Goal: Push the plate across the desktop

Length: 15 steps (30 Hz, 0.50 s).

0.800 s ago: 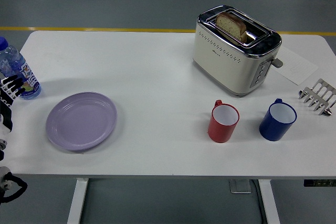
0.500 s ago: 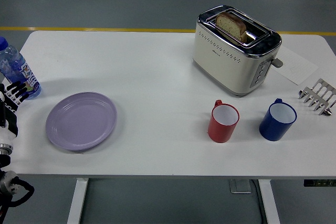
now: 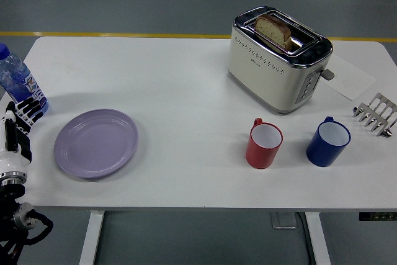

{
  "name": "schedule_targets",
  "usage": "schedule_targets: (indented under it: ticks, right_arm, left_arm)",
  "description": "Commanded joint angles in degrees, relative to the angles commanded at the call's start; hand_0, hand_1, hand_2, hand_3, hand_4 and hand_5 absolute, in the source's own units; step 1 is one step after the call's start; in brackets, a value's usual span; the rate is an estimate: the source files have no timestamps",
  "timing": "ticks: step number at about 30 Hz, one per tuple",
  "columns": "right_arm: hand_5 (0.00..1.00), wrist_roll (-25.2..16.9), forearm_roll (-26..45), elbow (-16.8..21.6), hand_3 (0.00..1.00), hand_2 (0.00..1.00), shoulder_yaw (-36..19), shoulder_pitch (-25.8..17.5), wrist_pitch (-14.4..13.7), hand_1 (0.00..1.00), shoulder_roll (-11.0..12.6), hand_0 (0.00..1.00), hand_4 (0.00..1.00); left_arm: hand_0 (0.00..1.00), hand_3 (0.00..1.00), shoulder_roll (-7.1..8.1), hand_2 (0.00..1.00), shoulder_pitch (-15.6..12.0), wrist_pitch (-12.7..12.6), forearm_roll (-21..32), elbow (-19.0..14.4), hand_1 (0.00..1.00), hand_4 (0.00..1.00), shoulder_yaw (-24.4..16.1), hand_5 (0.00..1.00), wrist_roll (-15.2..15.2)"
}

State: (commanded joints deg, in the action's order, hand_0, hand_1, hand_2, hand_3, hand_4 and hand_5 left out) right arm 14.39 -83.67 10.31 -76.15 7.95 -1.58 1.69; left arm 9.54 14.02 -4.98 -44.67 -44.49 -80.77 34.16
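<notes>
Left robot hand [image 3: 18, 122] nearer plate [image 3: 96, 143].

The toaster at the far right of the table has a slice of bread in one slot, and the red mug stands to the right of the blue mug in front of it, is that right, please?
Not quite. The head view shows the red mug standing to the left of the blue mug, not to its right. The rest holds: the toaster has a slice of bread in one slot, and both mugs stand in front of it.
</notes>
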Motion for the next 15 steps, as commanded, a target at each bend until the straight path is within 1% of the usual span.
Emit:
schedule_targets:
  ticks: [3, 9, 15]
  right_arm:
    - [0.209, 0.00, -0.23, 0.00, 0.603, 0.687, -0.12, -0.05, 0.04, 0.655, -0.08, 0.676, 0.448]
    - [0.210, 0.10, -0.92, 0.00, 0.602, 0.686, -0.48, -0.02, 0.14, 0.653, -0.32, 0.676, 0.447]
    - [0.210, 0.11, -0.87, 0.00, 0.603, 0.686, -0.23, 0.12, 0.28, 0.653, -0.41, 0.676, 0.446]
  left_arm:
    - [0.722, 0.607, -0.36, 0.696, -0.06, 0.07, 0.21, 0.26, 0.746, 0.531, -0.07, 0.998, 0.27]
    - [0.720, 0.607, -0.76, 0.694, 0.09, 0.15, 0.41, 0.52, 0.743, 0.529, 1.10, 0.998, 0.37]
    - [0.719, 0.608, -2.00, 0.694, 0.03, 0.19, 0.64, 1.68, 0.743, 0.530, 1.19, 0.998, 1.02]
